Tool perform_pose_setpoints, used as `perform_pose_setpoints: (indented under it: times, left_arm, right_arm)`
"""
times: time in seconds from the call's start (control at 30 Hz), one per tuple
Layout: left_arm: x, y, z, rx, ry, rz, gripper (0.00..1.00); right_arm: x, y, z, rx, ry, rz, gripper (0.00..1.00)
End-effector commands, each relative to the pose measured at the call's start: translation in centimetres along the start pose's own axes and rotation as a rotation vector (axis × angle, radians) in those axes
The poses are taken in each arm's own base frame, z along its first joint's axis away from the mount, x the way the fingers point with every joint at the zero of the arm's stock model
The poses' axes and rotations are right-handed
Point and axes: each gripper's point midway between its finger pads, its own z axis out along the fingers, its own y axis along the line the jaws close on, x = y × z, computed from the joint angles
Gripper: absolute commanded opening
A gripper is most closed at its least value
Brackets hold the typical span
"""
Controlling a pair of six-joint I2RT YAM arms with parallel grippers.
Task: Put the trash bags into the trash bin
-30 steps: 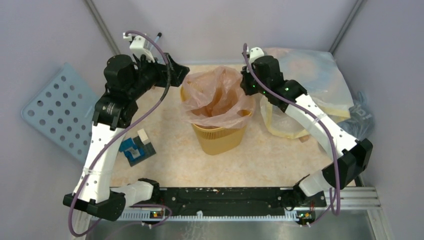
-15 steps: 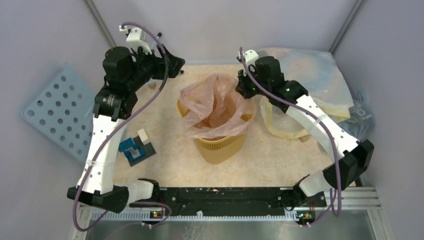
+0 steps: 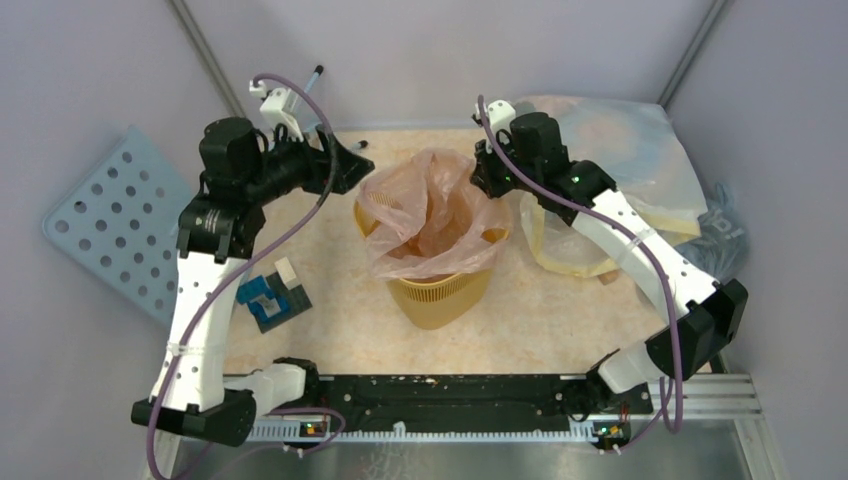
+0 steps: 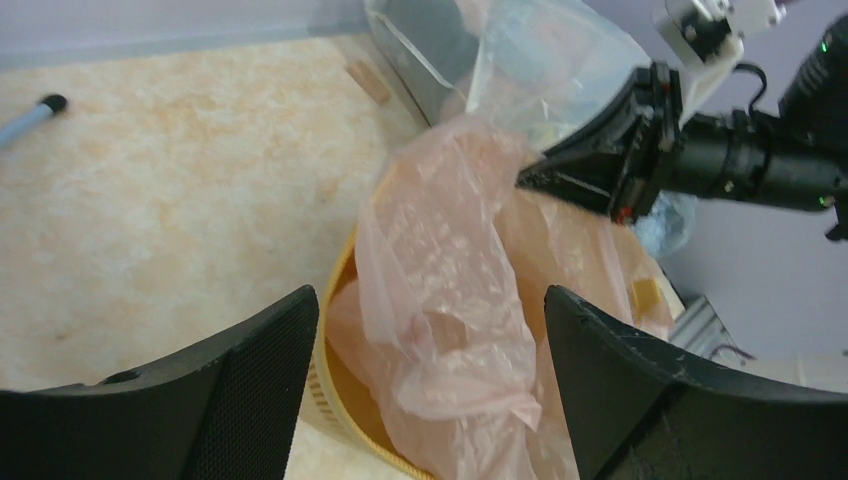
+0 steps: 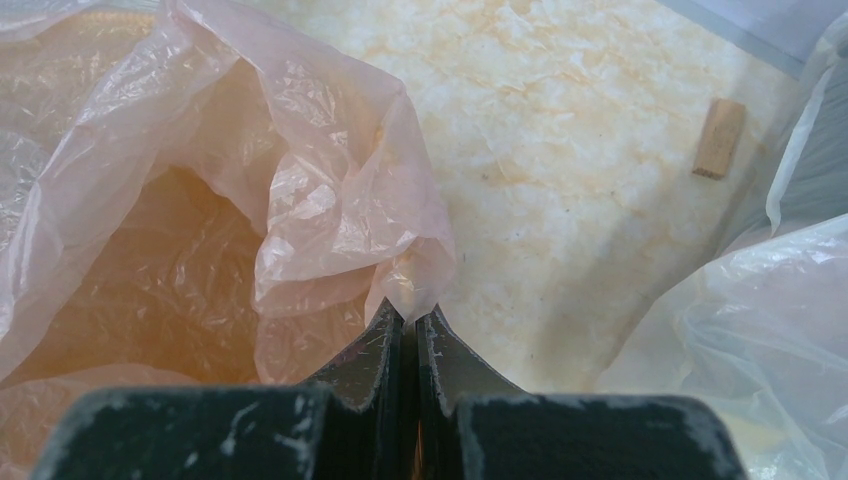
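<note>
The pale pink trash bag [image 3: 432,210] sits in the yellow-orange trash bin [image 3: 440,285] at mid table, its film bunched up above the rim. My right gripper [image 3: 478,172] is shut on the bag's far right edge; in the right wrist view the film [image 5: 330,200] is pinched at the fingertips [image 5: 410,315]. My left gripper [image 3: 350,170] is open and empty, just left of the bin's far left rim. In the left wrist view the bag [image 4: 450,270] and the bin rim [image 4: 335,395] lie between the spread fingers [image 4: 250,370].
A large whitish-yellow sack [image 3: 620,170] lies at the back right, a grey-blue bag [image 3: 720,235] beside it. A blue block stack [image 3: 272,295] sits front left. A light-blue tube frame lies at the back, and a perforated blue panel [image 3: 115,220] leans left.
My left gripper came down a little, still empty, and is now starting to close by the bin's left rim. The bag slumped toward the middle. The right gripper keeps its hold.
</note>
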Motion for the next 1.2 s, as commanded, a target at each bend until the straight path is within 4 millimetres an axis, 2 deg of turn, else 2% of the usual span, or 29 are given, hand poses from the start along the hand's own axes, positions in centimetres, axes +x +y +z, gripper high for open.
perform_pose_setpoints:
  times: [0.0, 0.13, 0.27, 0.33, 0.37, 0.53, 0.57, 0.7, 0.9, 1.0, 1.17]
  left_arm:
    - [2.8, -1.2, -0.9, 0.080, 0.085, -0.019, 0.87]
    - [4.3, -0.3, -0.6, 0.057, 0.124, -0.030, 0.85]
    - [5.8, 0.2, 0.3, 0.074, 0.171, -0.052, 0.78]
    - [6.4, 0.3, 0.9, 0.095, 0.190, -0.067, 0.72]
    - [6.5, 0.4, 1.2, 0.102, 0.193, -0.075, 0.65]
    - [5.3, 1.1, 1.5, 0.060, 0.147, -0.049, 0.05]
    - [4.9, 1.3, 1.5, 0.039, 0.139, -0.039, 0.00]
    - [3.8, 3.0, 0.8, -0.068, 0.116, -0.001, 0.00]
    - [3.3, 5.7, 0.0, -0.206, 0.079, 0.003, 0.00]
    - [3.9, 8.1, -0.6, -0.303, 0.072, -0.013, 0.00]
    - [5.9, 10.5, -1.1, -0.375, 0.081, -0.042, 0.00]
  right_arm:
    - [0.1, 0.1, -0.5, -0.011, 0.032, -0.007, 0.00]
    - [0.4, 0.1, -0.5, -0.012, 0.039, -0.004, 0.00]
    - [0.4, 0.2, -0.5, -0.017, 0.040, 0.001, 0.00]
    - [0.5, 0.2, -0.5, -0.017, 0.041, 0.004, 0.00]
    - [0.5, 0.3, -0.5, -0.018, 0.044, 0.005, 0.00]
    - [0.7, 0.2, -0.5, -0.013, 0.048, 0.005, 0.00]
    - [0.7, 0.1, -0.4, -0.012, 0.049, 0.005, 0.00]
    - [0.8, 0.0, -0.3, -0.003, 0.052, 0.007, 0.00]
    - [0.9, -0.1, 0.0, 0.001, 0.064, 0.003, 0.00]
    - [0.9, -0.1, 0.2, 0.000, 0.068, 0.001, 0.00]
    - [1.0, -0.2, 0.3, 0.003, 0.077, -0.002, 0.00]
